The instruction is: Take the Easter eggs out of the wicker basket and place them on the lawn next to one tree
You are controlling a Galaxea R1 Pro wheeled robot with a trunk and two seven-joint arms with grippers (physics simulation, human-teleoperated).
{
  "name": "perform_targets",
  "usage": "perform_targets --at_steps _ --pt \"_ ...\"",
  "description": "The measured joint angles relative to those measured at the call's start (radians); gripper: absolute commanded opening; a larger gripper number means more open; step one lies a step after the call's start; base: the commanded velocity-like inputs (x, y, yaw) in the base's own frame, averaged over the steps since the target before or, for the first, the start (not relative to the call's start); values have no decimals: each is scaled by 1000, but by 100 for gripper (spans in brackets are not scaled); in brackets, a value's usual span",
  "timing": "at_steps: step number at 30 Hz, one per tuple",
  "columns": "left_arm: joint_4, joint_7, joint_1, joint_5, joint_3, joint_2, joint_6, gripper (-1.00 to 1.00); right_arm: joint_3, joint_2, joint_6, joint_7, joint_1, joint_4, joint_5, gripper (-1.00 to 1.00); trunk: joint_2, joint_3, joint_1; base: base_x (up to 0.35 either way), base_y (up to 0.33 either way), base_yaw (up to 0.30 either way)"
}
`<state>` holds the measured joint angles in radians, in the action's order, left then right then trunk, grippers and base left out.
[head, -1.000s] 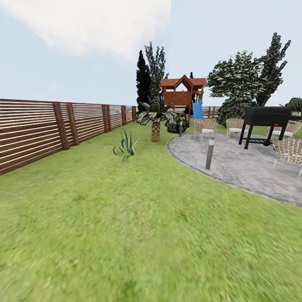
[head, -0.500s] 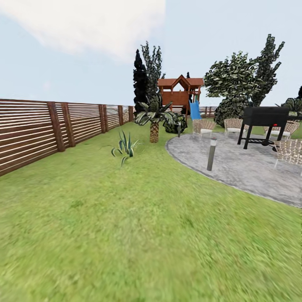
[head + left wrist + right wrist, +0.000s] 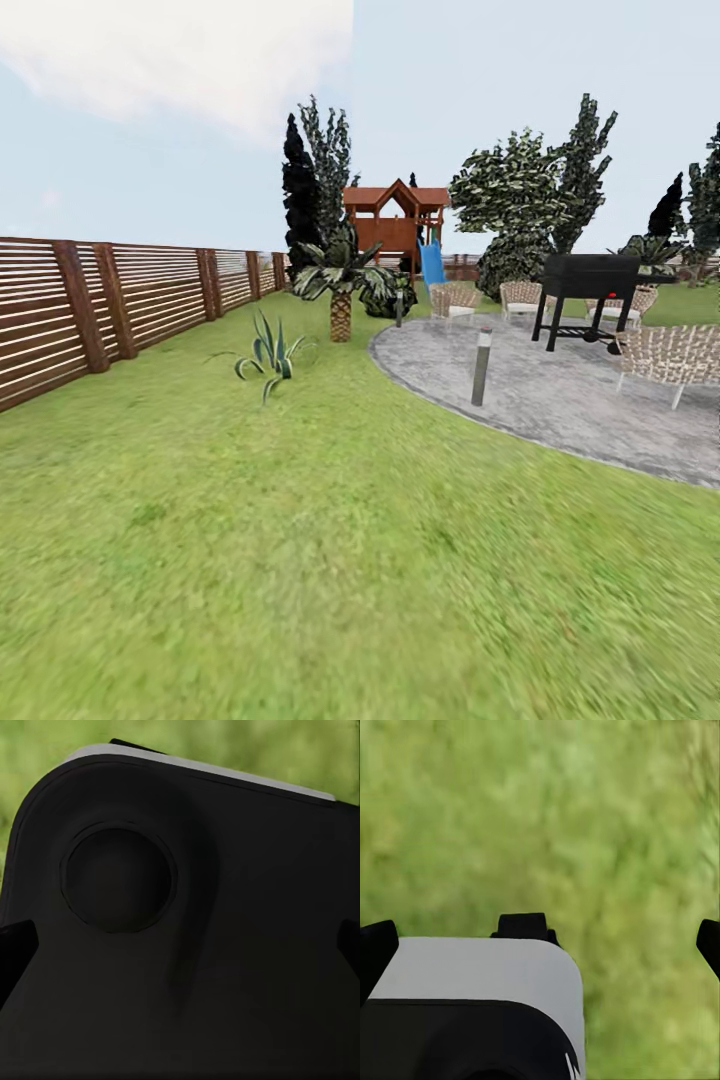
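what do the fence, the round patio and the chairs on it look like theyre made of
Fence: dark brown wood, going by its horizontal slats between thicker posts. Patio: grey mottled stone or concrete, matte. Chairs: tan woven wicker by the lattice pattern, on pale thin legs, possibly metal.

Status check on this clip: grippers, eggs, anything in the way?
Fingertips at both wrist views' edges, apart, holding nothing. Eggs and basket unseen. Open lawn ahead; trees beyond the patio.

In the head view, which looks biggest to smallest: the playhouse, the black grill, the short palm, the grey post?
As they appear:
1. Grill and playhouse, about alike; the playhouse is farther, so really larger.
2. Palm
3. Post
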<state>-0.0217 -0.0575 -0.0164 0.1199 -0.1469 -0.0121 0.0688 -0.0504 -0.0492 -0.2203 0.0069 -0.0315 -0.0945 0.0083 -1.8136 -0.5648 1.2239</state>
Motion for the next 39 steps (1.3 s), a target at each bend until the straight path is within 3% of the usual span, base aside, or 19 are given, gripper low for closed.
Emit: perform_targets --at_steps 39 --pt "0 -1 0 0 0 0 -1 100 -1 1 0 0 0 1 0 100 0 0 0 253 259 -4"
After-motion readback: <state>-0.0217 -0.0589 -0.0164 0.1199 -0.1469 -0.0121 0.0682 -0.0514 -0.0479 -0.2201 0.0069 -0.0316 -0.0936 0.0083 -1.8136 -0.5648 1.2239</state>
